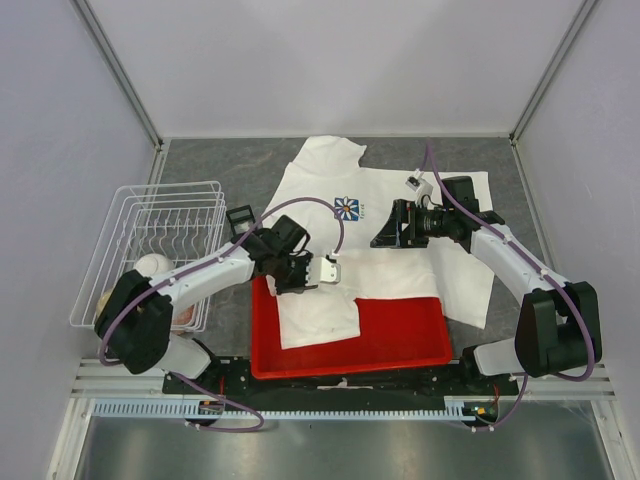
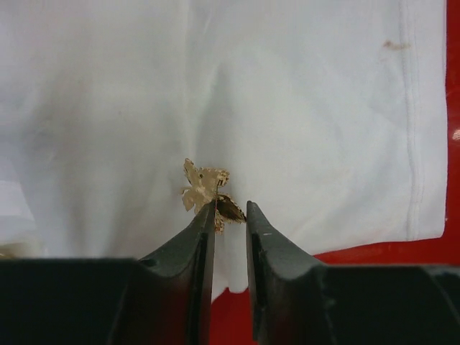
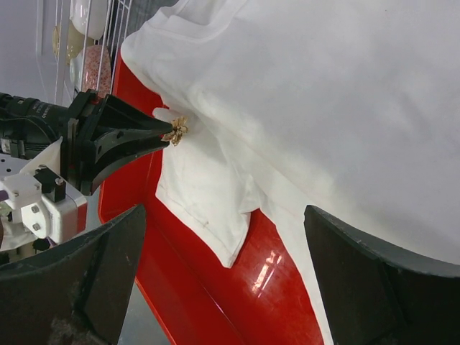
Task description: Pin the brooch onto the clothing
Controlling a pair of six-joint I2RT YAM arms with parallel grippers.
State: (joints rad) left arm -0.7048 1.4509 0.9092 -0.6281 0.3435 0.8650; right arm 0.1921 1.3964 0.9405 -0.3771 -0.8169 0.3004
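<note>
The white T-shirt (image 1: 400,275) lies flat with its lower part over a red tray (image 1: 400,335); its blue daisy print (image 1: 347,209) shows on the chest. My left gripper (image 1: 333,270) is at the shirt's left side. In the left wrist view its tips (image 2: 230,208) stand a narrow gap apart, pinching the tiny gold brooch (image 2: 205,190) against the white cloth (image 2: 287,108). The right wrist view shows the brooch (image 3: 175,131) at those tips, touching a fold of the shirt (image 3: 323,86). My right gripper (image 1: 385,237) hangs wide open and empty over the shirt (image 3: 224,215).
A white wire basket (image 1: 150,240) holding rounded objects stands at the left. A small black square tray (image 1: 240,216) sits beside it. The red tray's front rim (image 3: 215,287) lies clear of the shirt's hem. Grey walls close in the back and sides.
</note>
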